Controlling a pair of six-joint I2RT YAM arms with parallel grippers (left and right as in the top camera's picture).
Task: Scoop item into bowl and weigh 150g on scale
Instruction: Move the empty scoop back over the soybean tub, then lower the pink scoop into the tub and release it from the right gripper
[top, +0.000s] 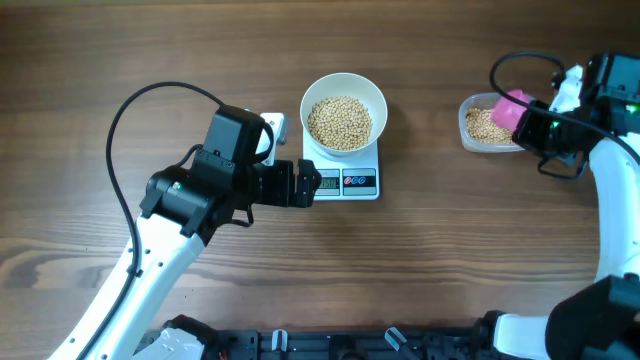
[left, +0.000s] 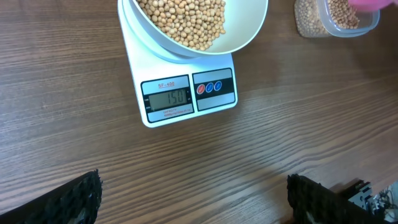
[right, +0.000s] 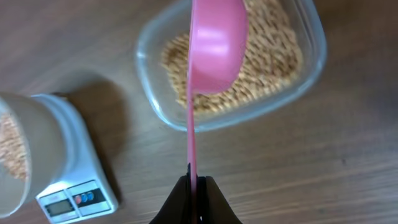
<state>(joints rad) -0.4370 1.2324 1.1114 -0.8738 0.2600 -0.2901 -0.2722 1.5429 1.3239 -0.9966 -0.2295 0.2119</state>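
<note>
**Scoop over the tub, bowl well off to my left**

My right jaws are pinched shut on the thin handle of the pink plastic scoop (right: 214, 46). The handle runs straight out from them, and its cup hangs over the clear plastic tub (top: 463, 122) near the surface's right edge. The small round tan beans (top: 339, 122) fill the deep white round bowl (top: 343, 84), which sits on the small white square scale (top: 345, 181) mid-surface, well apart to the left. My left jaws are wide open and empty, just beside the scale's front left corner. Its screen reads 150, so I think scooping is done.
</note>
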